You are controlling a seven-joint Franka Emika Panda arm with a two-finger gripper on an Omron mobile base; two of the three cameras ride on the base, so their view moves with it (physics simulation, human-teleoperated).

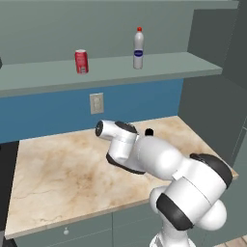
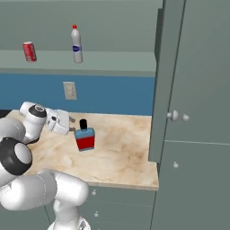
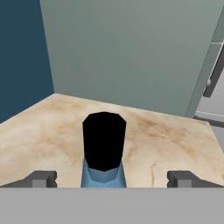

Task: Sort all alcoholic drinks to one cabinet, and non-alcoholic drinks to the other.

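A squat bottle, red below with a blue shoulder and a black cap, stands upright on the marble counter. In the hand view its cap rises between my two fingertips. My gripper is open, level with the bottle's neck, and the fingers stand well apart from it on either side. From the right base view the hand sits just left of the bottle. On the shelf above stand a red soda can and a white plastic bottle with a red cap.
The shelf runs above a blue wall with an outlet. A tall grey cabinet with knobs rises at the counter's right end. Drawers sit below the counter's front edge. My arm covers the counter's middle.
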